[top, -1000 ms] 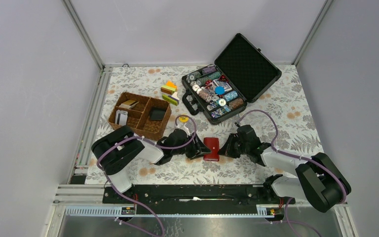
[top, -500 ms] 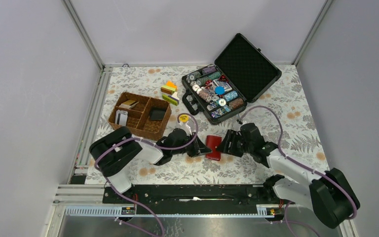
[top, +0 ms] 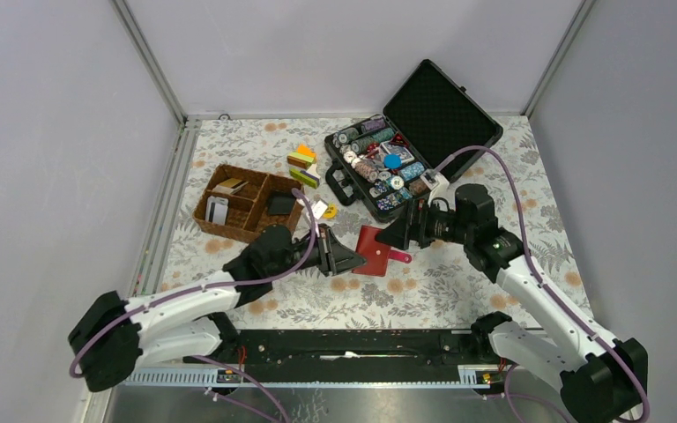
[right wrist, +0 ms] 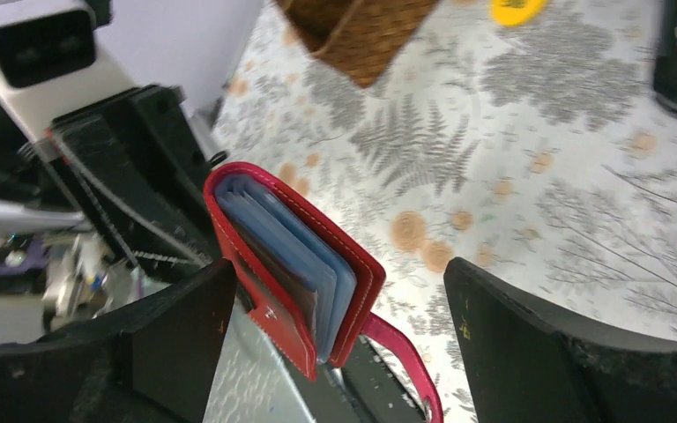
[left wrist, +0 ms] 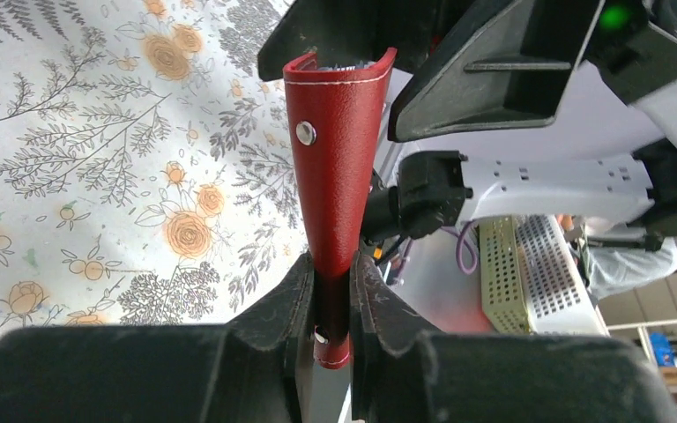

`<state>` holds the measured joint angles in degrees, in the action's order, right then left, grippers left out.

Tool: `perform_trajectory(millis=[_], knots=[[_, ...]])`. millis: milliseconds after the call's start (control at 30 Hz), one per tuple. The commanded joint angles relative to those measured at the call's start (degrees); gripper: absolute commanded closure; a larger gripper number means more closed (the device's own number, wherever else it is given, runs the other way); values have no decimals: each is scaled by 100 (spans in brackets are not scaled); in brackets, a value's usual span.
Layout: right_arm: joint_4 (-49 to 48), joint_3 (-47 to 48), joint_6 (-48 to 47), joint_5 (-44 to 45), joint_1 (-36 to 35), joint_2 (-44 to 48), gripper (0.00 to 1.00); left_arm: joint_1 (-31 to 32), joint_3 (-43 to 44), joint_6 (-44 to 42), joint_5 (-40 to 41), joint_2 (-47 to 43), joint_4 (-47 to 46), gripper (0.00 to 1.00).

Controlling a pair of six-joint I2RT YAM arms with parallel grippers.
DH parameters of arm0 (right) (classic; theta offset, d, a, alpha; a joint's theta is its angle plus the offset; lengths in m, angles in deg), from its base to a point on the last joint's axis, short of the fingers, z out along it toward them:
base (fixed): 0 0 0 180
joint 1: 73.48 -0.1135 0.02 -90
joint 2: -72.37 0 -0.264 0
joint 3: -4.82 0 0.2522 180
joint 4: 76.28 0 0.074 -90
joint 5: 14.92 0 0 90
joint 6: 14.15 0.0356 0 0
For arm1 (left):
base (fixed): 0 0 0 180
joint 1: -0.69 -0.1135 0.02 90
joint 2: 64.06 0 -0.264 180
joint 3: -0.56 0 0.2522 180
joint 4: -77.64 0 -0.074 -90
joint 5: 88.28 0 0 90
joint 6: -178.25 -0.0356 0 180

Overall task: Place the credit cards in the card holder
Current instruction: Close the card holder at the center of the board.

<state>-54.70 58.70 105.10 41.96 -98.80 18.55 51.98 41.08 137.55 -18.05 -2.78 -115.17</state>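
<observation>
Left gripper [top: 345,261] pinched on card holder [top: 372,248]; right gripper [top: 398,235] wide open.
Holder sat near the middle of the table [top: 458,291], red cover edge clamped between the left fingers [left wrist: 282,300]; blue pockets faced the spread right fingers [right wrist: 529,335], which gripped nothing; credit cards [top: 217,210] lay in the wicker basket [top: 269,234] toward the table's left edge, well apart from the holder.

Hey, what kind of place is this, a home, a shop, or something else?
Probably a lab robot test cell, not a home: left arm and right arm bolted to a rail, plain grey walls in an aluminium frame, and staged props like the poker chip case and wicker basket.
</observation>
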Motion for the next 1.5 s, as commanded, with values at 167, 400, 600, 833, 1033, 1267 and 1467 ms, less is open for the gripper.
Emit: perform_trajectory(millis=[167, 400, 600, 833, 1033, 1267, 1467], knots=[[-1412, 11, 524, -2304, 45, -124, 19, 26, 371, -712, -394, -1051, 867, 100], [-2519, -346, 1304, -2627, 36, -261, 44, 28, 406, -585, -349, -1048, 853, 100], [-2629, -427, 1333, -2701, 36, -336, 62, 28, 444, -491, -316, -1030, 827, 100], [-2987, -551, 1473, -2903, 36, -398, 100, 30, 390, -207, -573, -853, 436, 53], [-3654, -686, 1822, -3296, 36, -463, 100, 28, 365, 15, -896, -546, -7, 50], [-3594, -706, 1742, -3332, 36, -513, 100, 24, 284, 139, -1016, -443, -298, 75], [-2231, -426, 910, -2626, 37, -421, 49, 15, 258, -91, -705, -654, 114, 100]])
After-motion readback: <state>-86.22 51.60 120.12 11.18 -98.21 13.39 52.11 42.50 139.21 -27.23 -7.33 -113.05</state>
